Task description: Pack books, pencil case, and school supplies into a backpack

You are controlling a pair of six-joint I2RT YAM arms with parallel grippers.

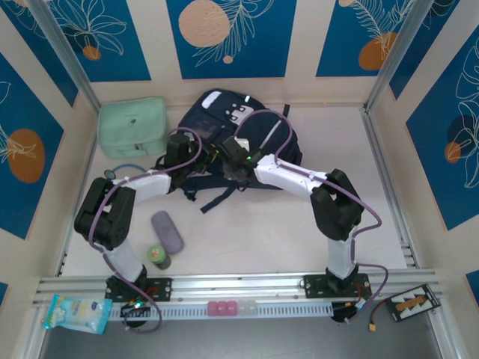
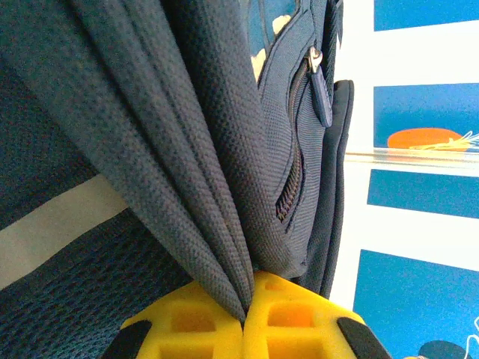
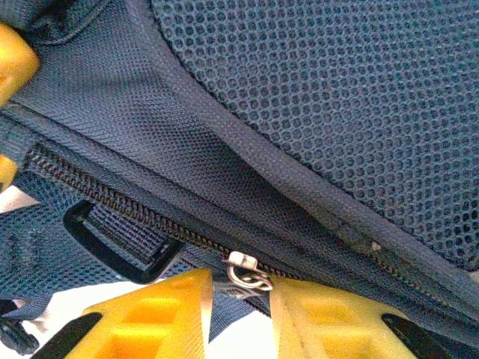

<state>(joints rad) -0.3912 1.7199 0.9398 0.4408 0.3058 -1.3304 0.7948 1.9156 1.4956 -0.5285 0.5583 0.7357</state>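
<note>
Left gripper (image 2: 245, 318) closed tight on backpack (image 2: 150, 112) fabric fold, likely tensioning it. Right gripper (image 3: 241, 299) narrow around zipper pull (image 3: 251, 273); cannot tell if gripped.

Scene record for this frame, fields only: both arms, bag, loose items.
left gripper: fingers shut on a fold of the large navy blue backpack
right gripper: fingers flank backpack's metal zipper pull; grip unclear
loose, front left: small greyish-purple oblong case, small green bottle beside it
back left: boxy mint-green bag
</note>
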